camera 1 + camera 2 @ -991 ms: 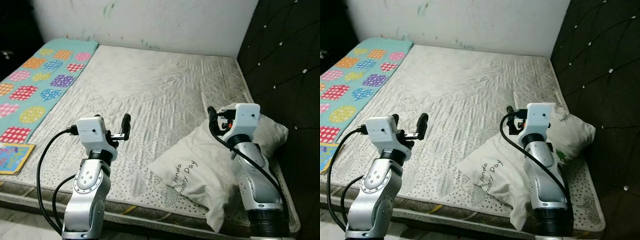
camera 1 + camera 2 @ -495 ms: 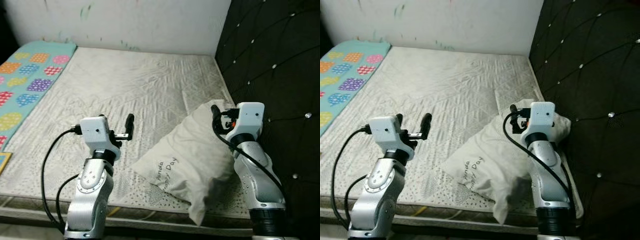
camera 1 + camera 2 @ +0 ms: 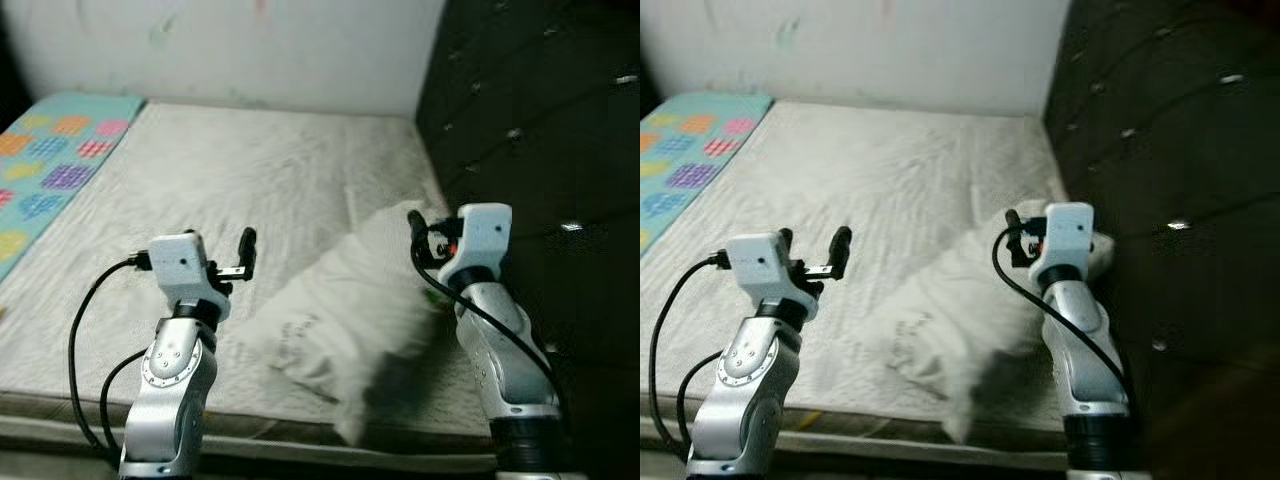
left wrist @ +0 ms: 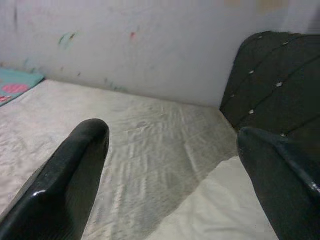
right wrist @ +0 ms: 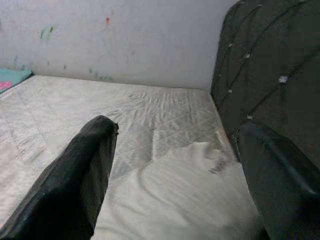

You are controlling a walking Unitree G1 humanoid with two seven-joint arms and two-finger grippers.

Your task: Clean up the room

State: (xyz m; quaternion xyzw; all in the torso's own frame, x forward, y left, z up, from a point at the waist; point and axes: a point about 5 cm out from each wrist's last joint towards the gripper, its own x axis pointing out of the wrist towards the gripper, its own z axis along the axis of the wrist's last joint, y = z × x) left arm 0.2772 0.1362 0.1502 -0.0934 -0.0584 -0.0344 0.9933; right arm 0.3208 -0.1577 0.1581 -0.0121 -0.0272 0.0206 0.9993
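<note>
A pillow (image 3: 350,320) lies on the bed (image 3: 250,190) near its front right corner, beside the headboard (image 3: 530,120); a blanket (image 3: 50,165) lies along the bed's left side.

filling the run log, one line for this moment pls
scene: pillow on mattress | left gripper: open, empty | right gripper: open, above pillow

dim, soft indoor light; both eye views are smeared with motion blur, the pillow (image 3: 345,325) casting a dark shadow at the mattress (image 3: 200,180) near edge; wrist views sharper.
</note>
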